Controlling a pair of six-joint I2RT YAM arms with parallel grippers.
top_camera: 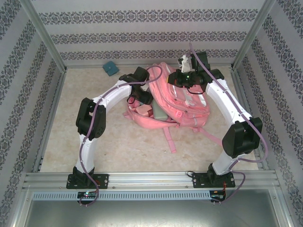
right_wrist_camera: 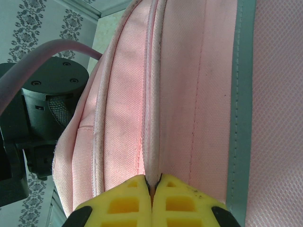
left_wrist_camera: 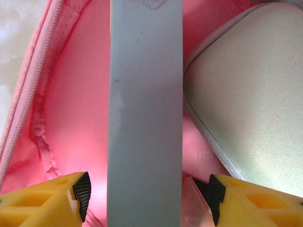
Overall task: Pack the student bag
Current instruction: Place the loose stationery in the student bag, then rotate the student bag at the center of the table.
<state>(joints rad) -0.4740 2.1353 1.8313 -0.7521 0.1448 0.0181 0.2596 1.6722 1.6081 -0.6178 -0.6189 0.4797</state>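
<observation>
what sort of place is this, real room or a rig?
Probably a staged robot test cell: an aluminium profile frame holds flat wall panels printed with grey damask stripes, and two white-and-black robot arms are bolted to a metal rail at the near edge of the beige marbled tabletop.

No lettering, label, brand or number can be read anywhere in these views. Inside the student bag [left_wrist_camera: 71, 94], a faint mark on the pink lining [left_wrist_camera: 201, 153] just beside the grey box [left_wrist_camera: 144, 118] is too blurred to make out. A scrap of outlined print at that box's top end is cut off by the frame. The wallpaper [top_camera: 142, 19] behind the surface's far edge carries ornamental bands, not words.
</observation>
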